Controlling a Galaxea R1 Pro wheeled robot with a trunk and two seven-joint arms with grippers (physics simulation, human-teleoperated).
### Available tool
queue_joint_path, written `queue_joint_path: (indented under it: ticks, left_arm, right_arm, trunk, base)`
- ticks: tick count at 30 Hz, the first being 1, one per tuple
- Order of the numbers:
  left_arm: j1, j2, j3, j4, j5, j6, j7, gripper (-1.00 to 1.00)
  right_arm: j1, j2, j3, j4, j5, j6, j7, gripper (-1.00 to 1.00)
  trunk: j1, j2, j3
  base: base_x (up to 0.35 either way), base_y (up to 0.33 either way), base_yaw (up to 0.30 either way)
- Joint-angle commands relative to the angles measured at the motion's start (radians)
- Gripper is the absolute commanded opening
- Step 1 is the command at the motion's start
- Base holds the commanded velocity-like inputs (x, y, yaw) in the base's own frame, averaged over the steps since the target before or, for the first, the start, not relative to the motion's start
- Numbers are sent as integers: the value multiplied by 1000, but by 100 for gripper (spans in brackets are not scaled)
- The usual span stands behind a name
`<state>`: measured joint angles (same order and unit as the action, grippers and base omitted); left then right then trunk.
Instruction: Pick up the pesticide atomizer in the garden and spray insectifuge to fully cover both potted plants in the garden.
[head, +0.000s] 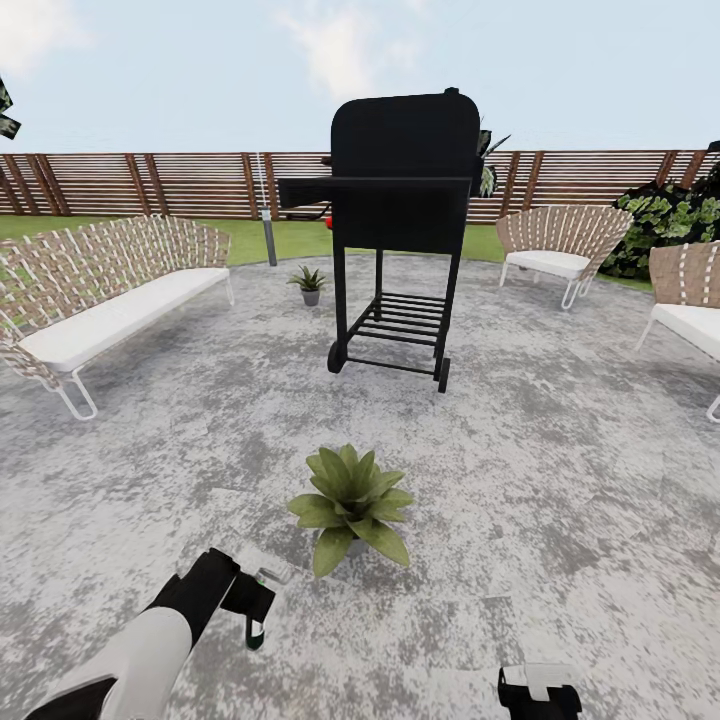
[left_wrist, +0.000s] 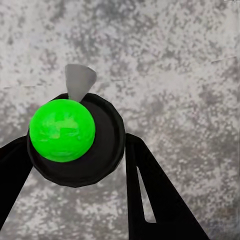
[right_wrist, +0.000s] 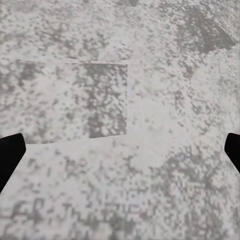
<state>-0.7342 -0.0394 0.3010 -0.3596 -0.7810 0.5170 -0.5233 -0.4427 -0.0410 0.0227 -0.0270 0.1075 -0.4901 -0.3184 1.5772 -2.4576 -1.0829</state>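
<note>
My left gripper (head: 252, 612) hangs low over the grey paving, shut on the pesticide atomizer (head: 256, 632). In the left wrist view the atomizer (left_wrist: 75, 142) is a dark round bottle with a bright green top and a grey nozzle, held between the black fingers (left_wrist: 150, 190) of the left gripper (left_wrist: 75, 167). One potted plant (head: 352, 505), a rosette of broad green leaves, stands just ahead and to the right of that gripper. The second potted plant (head: 308, 281) stands far off by the grill. My right gripper (head: 540, 690) is open over bare paving, its fingertips (right_wrist: 10, 152) spread wide.
A black grill (head: 403, 225) on wheels stands in the middle distance. A woven bench (head: 110, 285) is at the left, woven chairs (head: 560, 245) at the right. A grey lamp post (head: 268, 235), lawn and a brown slat fence (head: 150, 185) lie behind.
</note>
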Motion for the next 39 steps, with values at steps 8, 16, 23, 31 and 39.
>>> queue_joint_path:
  ticks: [8,16,23,31,39]
  left_arm:
    - [-78,-18,12,-2,-9,168,-16,-100]
    - [-88,-17,11,-4,-11,194,-20,-100]
    - [-126,-16,-1,-4,-11,307,-21,-100]
    - [-201,-12,-127,-4,-12,396,-176,-100]
    - [-252,-20,-295,-3,-12,467,-333,-100]
  right_arm:
    - [-1,-2,2,1,9,1,-10,100]
    - [-1,2,0,-2,3,1,-13,100]
    - [-1,4,-1,-2,1,1,-13,100]
    - [-1,1,-2,-2,1,0,-14,100]
    - [-1,-4,-1,1,9,0,-12,100]
  trunk:
    - [0,0,-1]
    - [0,0,-1]
    - [0,0,-1]
    - [0,0,-1]
    - [0,0,-1]
  base:
    - [0,0,0]
    - [95,-110,0]
    - [-22,-215,67]
    - [18,-19,56]
    - [0,0,0]
